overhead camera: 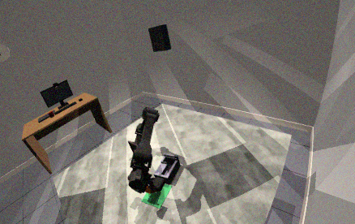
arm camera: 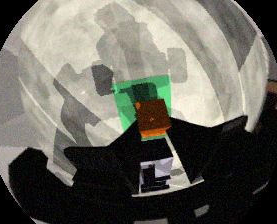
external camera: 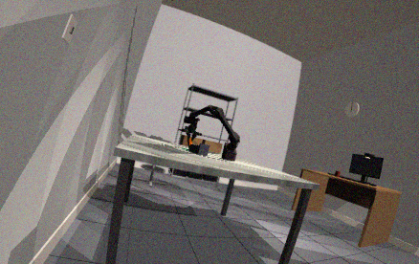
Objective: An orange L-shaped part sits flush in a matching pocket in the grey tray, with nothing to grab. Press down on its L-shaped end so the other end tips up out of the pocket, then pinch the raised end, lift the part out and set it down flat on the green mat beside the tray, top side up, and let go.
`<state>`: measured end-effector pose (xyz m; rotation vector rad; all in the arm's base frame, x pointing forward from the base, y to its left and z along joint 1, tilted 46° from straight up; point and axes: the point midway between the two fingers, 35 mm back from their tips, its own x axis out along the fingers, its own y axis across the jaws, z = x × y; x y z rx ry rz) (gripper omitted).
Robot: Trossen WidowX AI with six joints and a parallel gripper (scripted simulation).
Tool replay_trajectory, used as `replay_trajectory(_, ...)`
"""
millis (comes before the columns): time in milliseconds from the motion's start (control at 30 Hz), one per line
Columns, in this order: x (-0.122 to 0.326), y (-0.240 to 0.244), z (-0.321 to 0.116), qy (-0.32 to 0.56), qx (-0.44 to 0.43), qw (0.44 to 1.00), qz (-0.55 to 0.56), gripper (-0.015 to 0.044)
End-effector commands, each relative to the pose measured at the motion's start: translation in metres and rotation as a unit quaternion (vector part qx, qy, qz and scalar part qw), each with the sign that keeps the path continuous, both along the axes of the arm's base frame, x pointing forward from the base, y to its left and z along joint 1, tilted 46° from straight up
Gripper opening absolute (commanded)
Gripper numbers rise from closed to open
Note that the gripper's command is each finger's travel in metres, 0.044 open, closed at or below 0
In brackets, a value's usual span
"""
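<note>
The orange part (overhead camera: 148, 190) (external camera: 190, 142) (arm camera: 153, 116) is out of the tray and between my fingertips. My gripper (arm camera: 150, 120) is shut on it. In the wrist view one dark orange face shows, with a brighter edge below it; the rest is hidden by the black fingers. The part is over the green mat (overhead camera: 157, 199) (arm camera: 127, 107). The frames do not show clearly whether it touches the mat. The grey tray (overhead camera: 163, 170) (external camera: 205, 149) (arm camera: 165, 165) stands beside the mat, with its dark pocket empty.
The pale table (overhead camera: 238, 130) (external camera: 257, 174) carries the arm, tray and mat. The tray's dark raised wall (overhead camera: 177, 165) is close to the gripper side of the arm. A wooden desk (overhead camera: 66, 112) (external camera: 348, 184) with a monitor stands away from the table.
</note>
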<state>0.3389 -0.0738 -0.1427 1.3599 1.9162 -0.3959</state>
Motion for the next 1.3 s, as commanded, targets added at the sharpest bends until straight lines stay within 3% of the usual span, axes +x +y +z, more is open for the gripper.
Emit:
replay_trajectory(0, 0.0, 0.0, 0.0, 0.0, 0.0, 1.0, 0.0, 0.0184)
replay_trajectory(267, 0.009, -0.028, 0.027, 0.0, -0.001, 1.0, -0.001, 0.0394)
replay_trajectory(300, 0.011, -0.036, 0.036, 0.0, -0.001, 1.0, -0.002, 0.04)
replay_trajectory(433, 0.014, -0.059, 0.062, 0.001, -0.001, 1.0, -0.002, 0.04)
replay_trajectory(1267, 0.014, -0.057, 0.057, -0.002, -0.001, 1.0, -0.009, 0.04)
